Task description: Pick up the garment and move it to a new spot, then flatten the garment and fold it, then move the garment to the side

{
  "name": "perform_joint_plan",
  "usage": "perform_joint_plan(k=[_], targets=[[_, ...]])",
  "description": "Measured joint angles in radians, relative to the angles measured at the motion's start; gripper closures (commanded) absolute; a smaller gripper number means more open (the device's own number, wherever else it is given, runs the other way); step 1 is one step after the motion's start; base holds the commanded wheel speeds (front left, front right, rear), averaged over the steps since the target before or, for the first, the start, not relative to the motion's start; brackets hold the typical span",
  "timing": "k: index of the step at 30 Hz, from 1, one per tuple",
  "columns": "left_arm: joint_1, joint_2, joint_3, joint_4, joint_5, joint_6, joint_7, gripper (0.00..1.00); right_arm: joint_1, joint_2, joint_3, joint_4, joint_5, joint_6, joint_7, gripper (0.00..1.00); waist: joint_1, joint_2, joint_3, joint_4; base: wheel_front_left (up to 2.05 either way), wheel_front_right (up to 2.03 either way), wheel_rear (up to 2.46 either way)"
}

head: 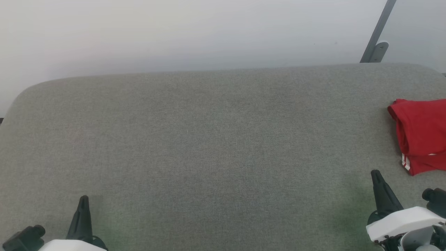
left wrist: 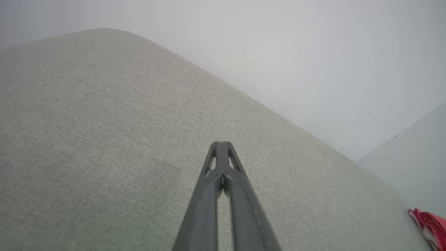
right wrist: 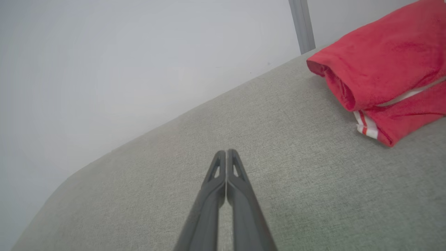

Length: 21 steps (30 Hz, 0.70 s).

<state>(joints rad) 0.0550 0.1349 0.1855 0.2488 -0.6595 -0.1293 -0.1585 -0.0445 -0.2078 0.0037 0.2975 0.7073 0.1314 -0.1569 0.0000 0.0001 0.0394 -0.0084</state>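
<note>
The garment point(head: 420, 134) is a bright red shirt, folded into a thick bundle at the right edge of the grey padded surface point(head: 209, 146). Red-white stripe trim shows at its near corner. From the right wrist it lies at the upper right as the garment point(right wrist: 383, 69), and the left wrist catches a sliver of the garment point(left wrist: 430, 225) at the lower right. My right gripper point(head: 376, 174) is shut and empty, a short way in front and to the left of the bundle. My left gripper point(head: 84, 199) is shut and empty at the lower left, far from it.
A pale wall runs behind the padded surface. A grey slanted metal bar point(head: 378, 35) with a bracket stands at the back right. The surface's rounded far-left corner point(head: 31, 89) marks its edge.
</note>
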Motion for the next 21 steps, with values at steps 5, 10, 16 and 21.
perform_joint_plan(k=[5,10,16,21], targets=[[-0.012,-0.009,-0.006,0.0,-0.073,0.0,0.019,1.0,-0.001,0.014,-0.007,-0.002,0.067,0.0,0.018,1.0,0.0,0.0,-0.002,0.0,0.0,0.0,0.0],[-0.02,-0.013,-0.011,-0.001,-0.14,0.0,0.039,1.0,-0.003,0.024,-0.014,-0.005,0.129,0.0,0.036,1.0,0.0,0.0,-0.003,0.001,0.0,0.0,0.0],[-0.035,-0.018,-0.016,0.0,-0.203,0.0,0.055,1.0,-0.009,0.033,-0.023,-0.008,0.19,0.0,0.055,1.0,0.0,0.0,-0.005,0.001,0.0,0.0,0.0],[-0.04,-0.022,-0.02,-0.001,-0.263,0.0,0.073,1.0,-0.012,0.045,-0.033,-0.011,0.246,0.0,0.072,1.0,0.0,0.0,-0.007,0.002,0.0,0.0,0.0]])
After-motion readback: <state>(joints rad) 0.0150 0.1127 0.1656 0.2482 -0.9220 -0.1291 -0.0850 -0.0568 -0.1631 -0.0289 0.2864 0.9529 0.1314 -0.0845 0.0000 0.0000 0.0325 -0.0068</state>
